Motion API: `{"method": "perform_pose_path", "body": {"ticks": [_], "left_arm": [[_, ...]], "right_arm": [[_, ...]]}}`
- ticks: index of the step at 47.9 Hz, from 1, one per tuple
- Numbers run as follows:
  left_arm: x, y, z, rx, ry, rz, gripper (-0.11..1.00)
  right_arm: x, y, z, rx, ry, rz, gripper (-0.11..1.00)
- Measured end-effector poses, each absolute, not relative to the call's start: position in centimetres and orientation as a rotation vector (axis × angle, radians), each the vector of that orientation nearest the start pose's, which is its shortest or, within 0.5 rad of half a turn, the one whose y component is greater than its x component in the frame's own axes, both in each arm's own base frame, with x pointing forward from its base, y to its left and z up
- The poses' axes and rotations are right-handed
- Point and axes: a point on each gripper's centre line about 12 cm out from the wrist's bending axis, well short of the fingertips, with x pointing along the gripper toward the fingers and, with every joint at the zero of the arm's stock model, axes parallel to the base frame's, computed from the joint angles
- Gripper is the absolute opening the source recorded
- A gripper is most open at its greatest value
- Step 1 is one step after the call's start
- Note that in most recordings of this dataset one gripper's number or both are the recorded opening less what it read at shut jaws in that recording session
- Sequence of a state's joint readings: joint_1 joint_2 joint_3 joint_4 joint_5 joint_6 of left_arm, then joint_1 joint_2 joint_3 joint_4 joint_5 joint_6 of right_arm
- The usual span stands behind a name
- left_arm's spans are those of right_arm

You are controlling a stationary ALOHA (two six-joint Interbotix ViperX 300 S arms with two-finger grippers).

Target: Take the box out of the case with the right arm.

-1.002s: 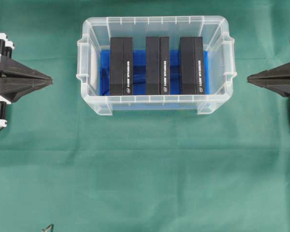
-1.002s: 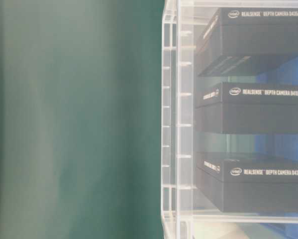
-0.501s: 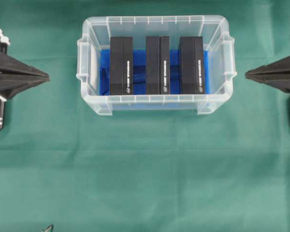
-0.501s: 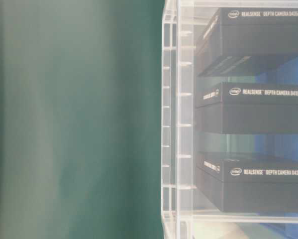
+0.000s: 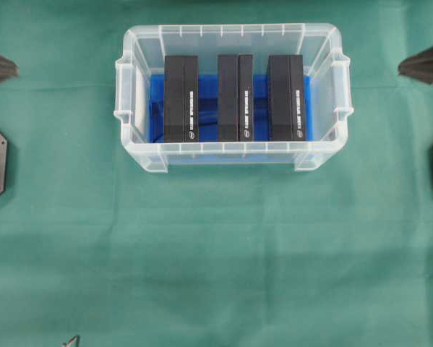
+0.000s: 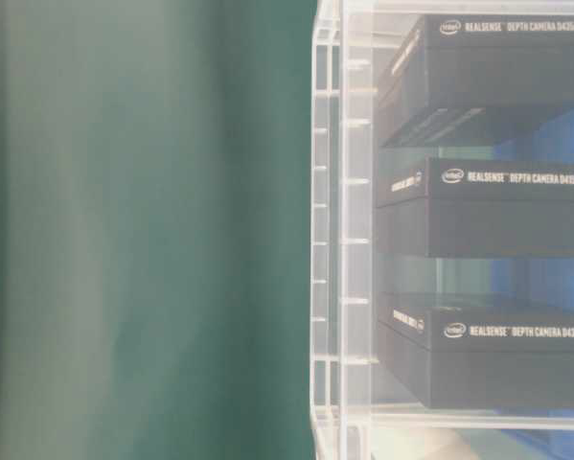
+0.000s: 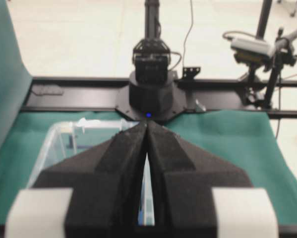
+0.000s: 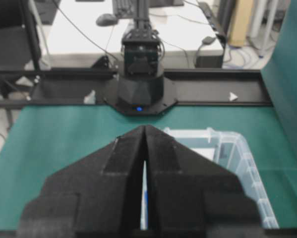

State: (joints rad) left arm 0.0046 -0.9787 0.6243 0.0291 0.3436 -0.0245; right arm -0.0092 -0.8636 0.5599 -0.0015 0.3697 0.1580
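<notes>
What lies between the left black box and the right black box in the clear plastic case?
Overhead view: a third black box stands between the left black box and the right black box.

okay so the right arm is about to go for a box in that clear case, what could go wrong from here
Three black boxes stand close together in the case, so the jaws may have little room to slip beside one and could nudge its neighbour.

The right gripper has its jaws shut; they must open before descending or they may strike a box top.

The light case could lift along with the box.
</notes>
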Motion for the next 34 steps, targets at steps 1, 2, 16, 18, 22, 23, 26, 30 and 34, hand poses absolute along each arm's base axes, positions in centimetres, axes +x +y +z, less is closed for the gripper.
{"method": "perform_pose_path", "body": {"ticks": [1,2,16,18,22,23,26,30,34], "left_arm": [[18.4,0.2,45.1,0.003,-0.005,0.015,0.00],[18.4,0.2,45.4,0.000,0.003,0.014,0.00],[19.0,0.3,44.8,-0.011,0.127,0.019,0.00],[19.1,0.2,44.6,-0.011,0.155,0.019,0.00],[19.1,0.3,44.2,-0.011,0.221,0.021,0.00],[19.0,0.2,44.0,-0.011,0.254,0.019,0.00],[18.9,0.1,43.5,-0.010,0.337,0.014,0.00],[18.8,-0.1,42.6,-0.013,0.461,0.010,0.00],[18.5,-0.1,41.7,-0.014,0.601,0.012,0.00]], "right_arm": [[21.5,-0.2,45.1,0.160,0.068,-0.015,0.00],[21.5,-0.2,45.4,0.162,0.068,-0.016,0.00],[21.7,-0.2,44.7,0.209,0.170,-0.028,0.00],[21.6,-0.2,44.6,0.215,0.196,-0.032,0.00],[21.4,-0.2,43.8,0.238,0.289,-0.045,0.00],[21.3,-0.2,43.6,0.243,0.316,-0.049,0.00],[21.0,-0.2,42.9,0.253,0.403,-0.063,0.00],[20.7,-0.2,41.9,0.268,0.535,-0.084,0.00],[20.2,-0.2,40.8,0.286,0.685,-0.114,0.00]]}}
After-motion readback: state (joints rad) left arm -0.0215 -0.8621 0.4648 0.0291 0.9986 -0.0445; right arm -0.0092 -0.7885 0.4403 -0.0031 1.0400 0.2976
